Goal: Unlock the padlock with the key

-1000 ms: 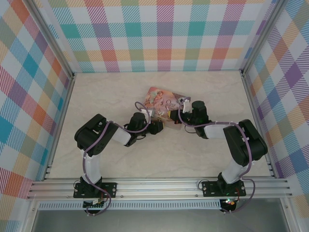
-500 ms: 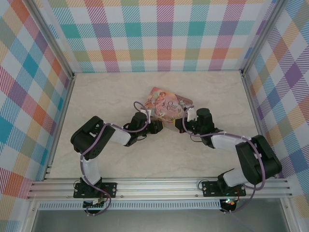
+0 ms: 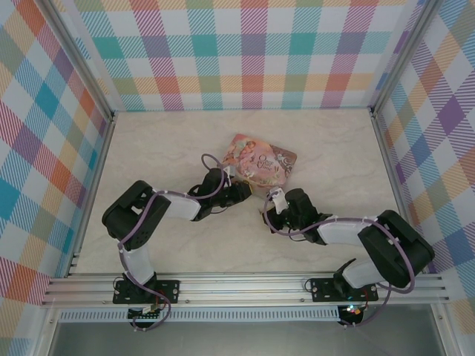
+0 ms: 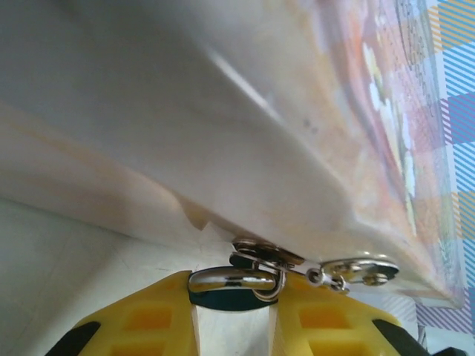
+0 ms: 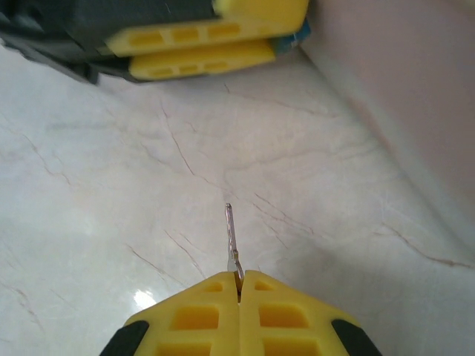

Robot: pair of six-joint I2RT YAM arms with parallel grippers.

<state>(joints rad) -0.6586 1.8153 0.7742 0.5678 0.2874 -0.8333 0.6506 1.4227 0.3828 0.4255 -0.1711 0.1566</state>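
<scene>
Left tool [image 4: 233, 289] round padlock [image 4: 227, 300] — beside tin [image 4: 223, 111]

The tiny padlock [image 4: 234, 283] has a polished, mirror-bright metal shackle and a blue body with a duller sheen (little of that body shows). The thin silvery metal key [image 5: 231, 236] looks smooth and faintly shiny. The left gripper [image 4: 233, 315] and the right gripper [image 5: 239, 277] have matt yellow plastic fingers with moulded recesses. The pink illustrated rectangular tin box [image 3: 258, 165] is smooth and glossy, its side wall catching blurred reflections. The cream marbled tabletop [image 5: 111, 222] is smooth with a soft gloss. The pastel plaid walls [image 3: 252, 52] look matt, and the aluminium frame rails [image 3: 245, 285] look brushed.
</scene>
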